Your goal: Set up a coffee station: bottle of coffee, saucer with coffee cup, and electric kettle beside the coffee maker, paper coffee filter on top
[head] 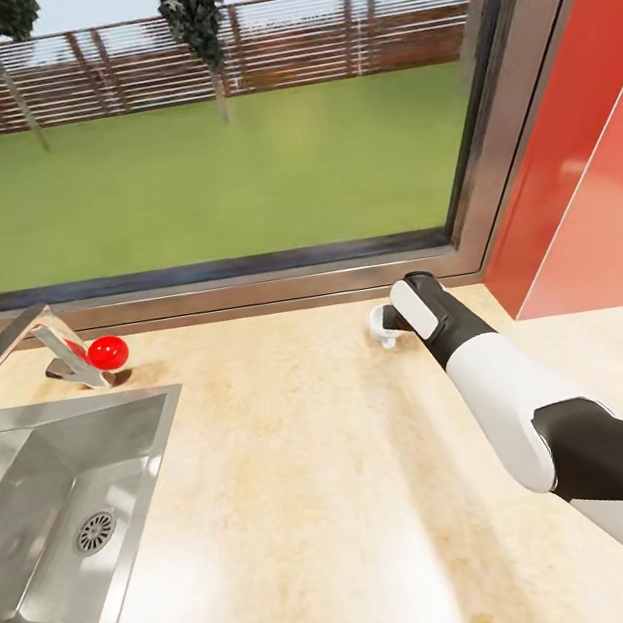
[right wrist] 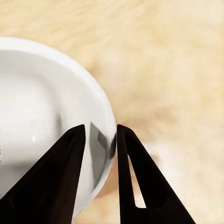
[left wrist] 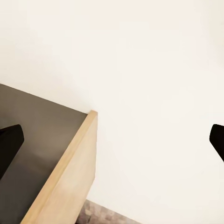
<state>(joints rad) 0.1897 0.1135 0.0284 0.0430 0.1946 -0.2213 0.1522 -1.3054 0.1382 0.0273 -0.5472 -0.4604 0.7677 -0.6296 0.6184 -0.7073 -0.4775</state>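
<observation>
A small white coffee cup [head: 384,330] stands on the beige countertop [head: 299,476] near the window ledge. My right gripper [head: 396,321] reaches down onto it. In the right wrist view the cup [right wrist: 42,112] is seen from above, and my right gripper [right wrist: 101,135] is shut on its rim, one dark finger [right wrist: 60,172] inside the wall and the other outside. My left gripper [left wrist: 112,140] is open, its black fingertips [left wrist: 9,140] far apart, facing a white wall. The coffee maker, bottle, filter, saucer and kettle are out of view.
A steel sink [head: 52,517] is set into the counter at the left, with a faucet [head: 49,345] and a red knob [head: 109,352] behind it. A large window [head: 201,137] runs along the back. Red cabinet panels [head: 581,165] rise at the right. A wood-edged dark panel [left wrist: 65,177] lies below the left gripper.
</observation>
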